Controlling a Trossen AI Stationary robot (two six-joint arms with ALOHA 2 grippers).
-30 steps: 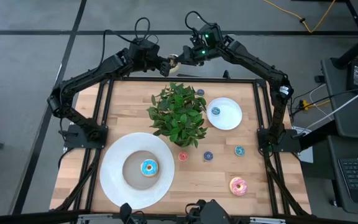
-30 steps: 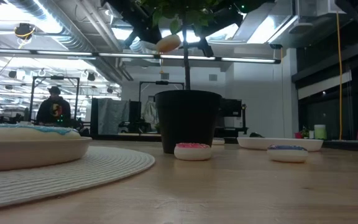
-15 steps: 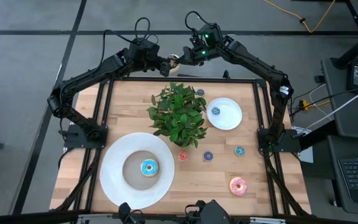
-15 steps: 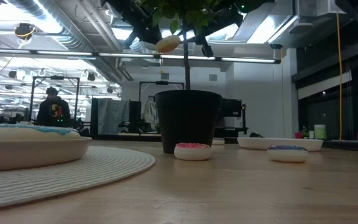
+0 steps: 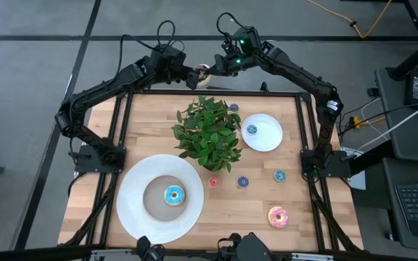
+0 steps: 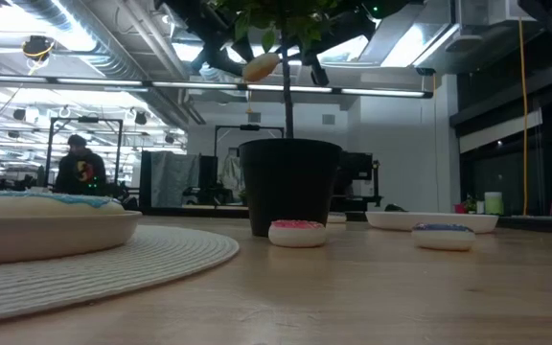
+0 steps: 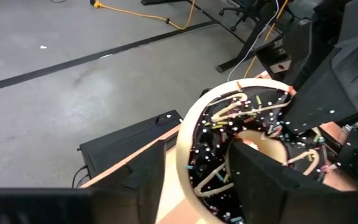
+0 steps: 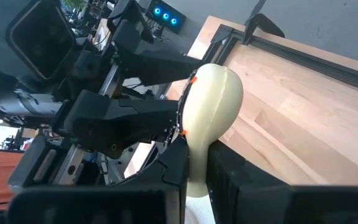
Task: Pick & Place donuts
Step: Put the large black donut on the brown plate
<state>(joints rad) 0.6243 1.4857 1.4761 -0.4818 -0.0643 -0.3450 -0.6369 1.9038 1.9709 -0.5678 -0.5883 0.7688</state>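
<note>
Between the two grippers hung the chocolate donut (image 7: 241, 155). The left gripper (image 5: 193, 75) was opening, and the right gripper (image 5: 216, 67) pinched it.

One camera hangs high up and looks straight down on the whole table (image 5: 267, 203). One sits low at the near edge and looks flat across it, past the plant pot (image 6: 288, 185), into the room. Each arm's camera looks very close at one donut (image 7: 241, 155), also seen from above, past the far edge.
</note>
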